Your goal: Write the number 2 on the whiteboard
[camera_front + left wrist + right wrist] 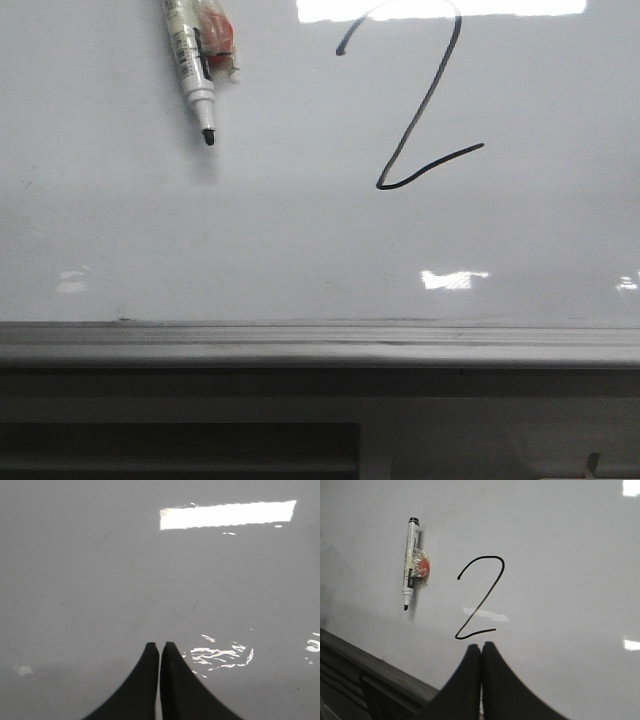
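Right wrist view showed the right pincer (481,645) pressed together and empty, its tips just below the tail of the number 2 (481,597) drawn on the whiteboard (560,555). A white marker pen (410,562) (black tip pointing down, something orange taped to its barrel) sat against the board, farther from the tips than the numeral. The left pincer (160,644) was likewise pressed together over bare board.

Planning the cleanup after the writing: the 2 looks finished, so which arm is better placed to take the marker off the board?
Probably the right. Its pincer, shut and empty, sees the marker beside the number 2 on the whiteboard. The left pincer, also shut, faces only bare board.
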